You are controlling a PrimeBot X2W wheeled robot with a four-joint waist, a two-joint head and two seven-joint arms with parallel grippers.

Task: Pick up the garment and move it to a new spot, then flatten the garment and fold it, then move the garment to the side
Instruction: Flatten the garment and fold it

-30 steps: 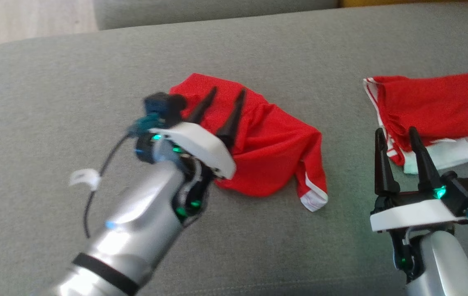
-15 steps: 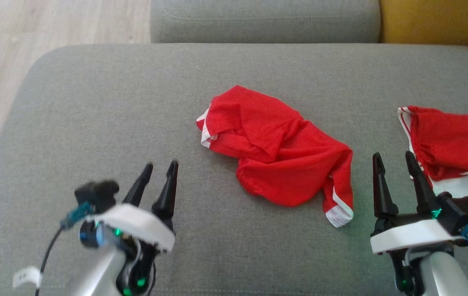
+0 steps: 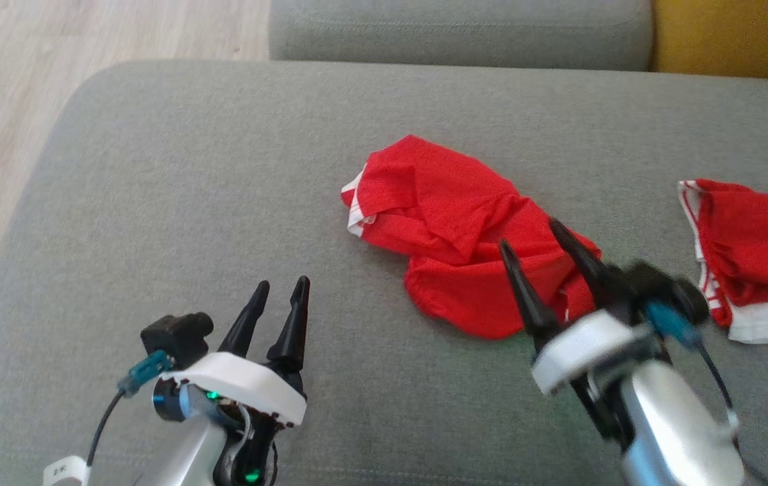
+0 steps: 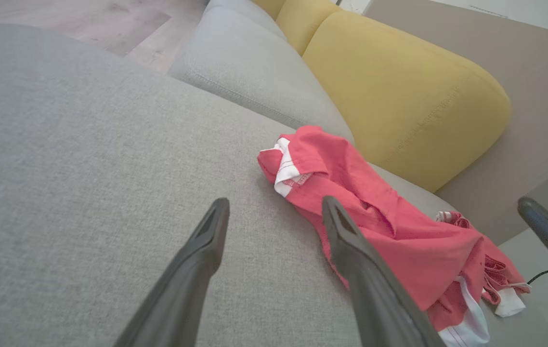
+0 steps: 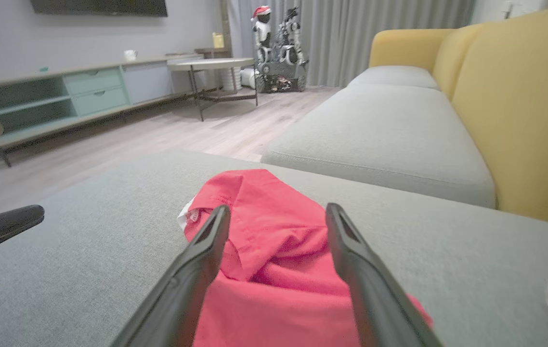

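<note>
While the spread right hand point(image 3: 527, 232) perhaps touches the garment point(image 3: 438, 209), red cloth point(image 3: 755, 236) lies nearby.

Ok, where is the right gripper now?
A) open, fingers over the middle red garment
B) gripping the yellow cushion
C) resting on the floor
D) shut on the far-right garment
A: the right gripper has its two fingers spread wide over the near part of the crumpled red garment, apart from the other garment at the right.

Matt red cloth garment point(image 3: 451, 236) on coarse grey woven sofa cushion point(image 3: 188, 175).
</note>
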